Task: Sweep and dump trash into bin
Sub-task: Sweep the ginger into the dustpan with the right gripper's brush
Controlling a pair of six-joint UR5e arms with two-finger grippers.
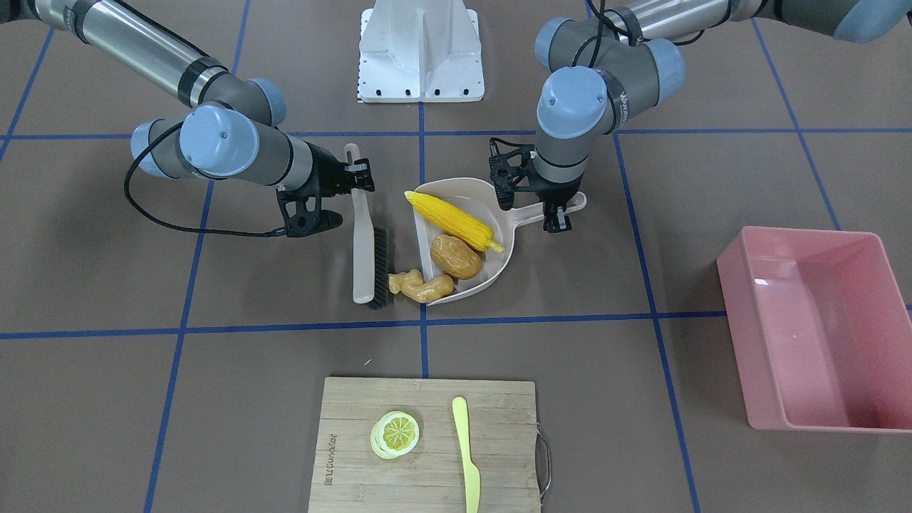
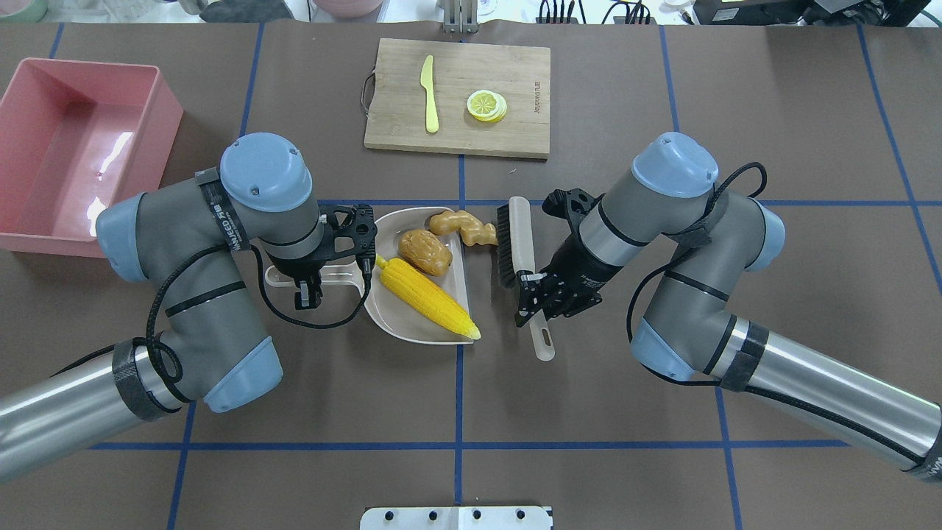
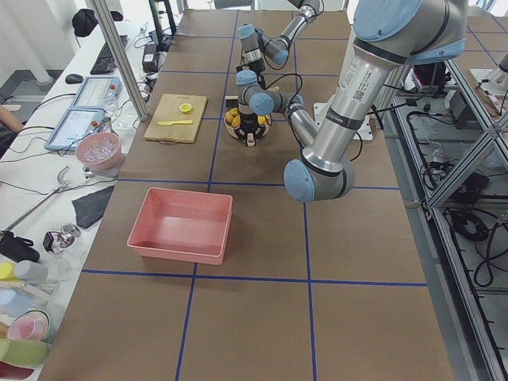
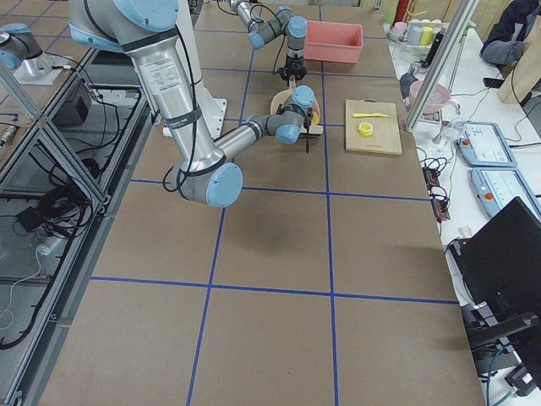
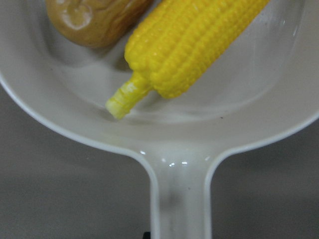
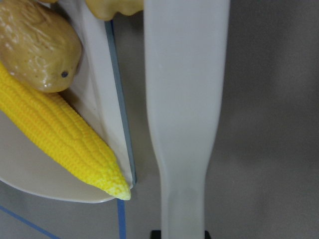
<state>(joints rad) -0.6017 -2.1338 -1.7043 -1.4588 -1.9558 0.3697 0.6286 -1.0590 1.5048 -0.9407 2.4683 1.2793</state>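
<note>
A beige dustpan lies mid-table, and my left gripper is shut on its handle. The yellow corn cob and the brown potato lie inside the pan. The tan ginger root rests at the pan's open lip, one end over the edge. The dark bristles of a beige brush touch the ginger's other end. My right gripper is shut on the brush handle. The pink bin stands on my far left and holds nothing.
A wooden cutting board at the table's far side carries a lemon slice and a pale yellow knife. The white robot base plate sits at the near side. Blue tape lines cross the brown tabletop.
</note>
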